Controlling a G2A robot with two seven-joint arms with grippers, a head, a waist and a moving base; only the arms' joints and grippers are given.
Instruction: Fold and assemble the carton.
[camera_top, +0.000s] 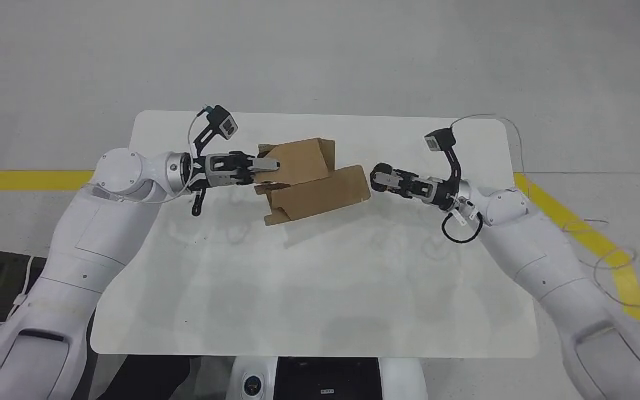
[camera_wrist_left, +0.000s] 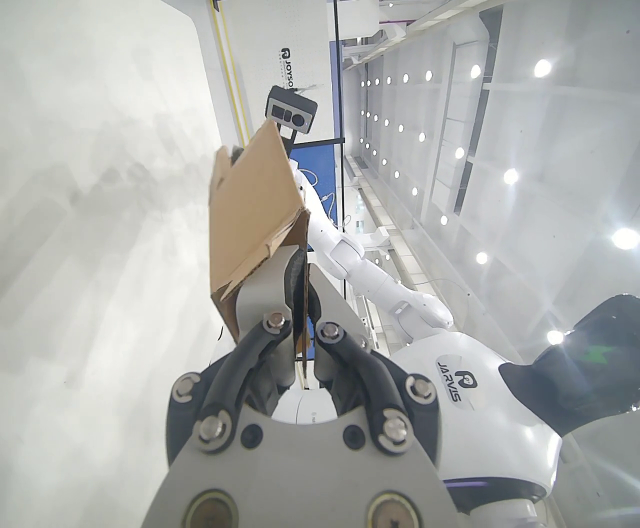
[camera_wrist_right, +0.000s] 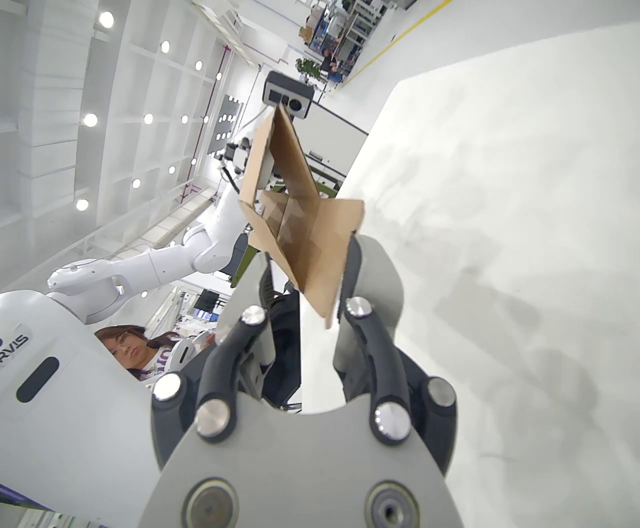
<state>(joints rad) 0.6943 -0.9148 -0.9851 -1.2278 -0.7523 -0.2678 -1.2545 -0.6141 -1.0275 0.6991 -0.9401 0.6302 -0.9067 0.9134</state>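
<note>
A brown cardboard carton (camera_top: 305, 180), partly unfolded, is held above the far middle of the white table (camera_top: 300, 300). My left gripper (camera_top: 260, 167) is at its left end. In the left wrist view the left gripper (camera_wrist_left: 298, 272) is shut on a thin flap of the carton (camera_wrist_left: 250, 210). My right gripper (camera_top: 376, 180) is at the carton's right end. In the right wrist view the right gripper (camera_wrist_right: 310, 260) stands open. A flap of the carton (camera_wrist_right: 315, 240) lies between its fingers, close against one finger (camera_wrist_right: 372, 270).
The table's front half (camera_top: 300, 290) is bare white surface. A yellow floor line (camera_top: 40, 180) runs beyond the table's sides. A thin cable (camera_top: 505, 125) trails near the far right corner.
</note>
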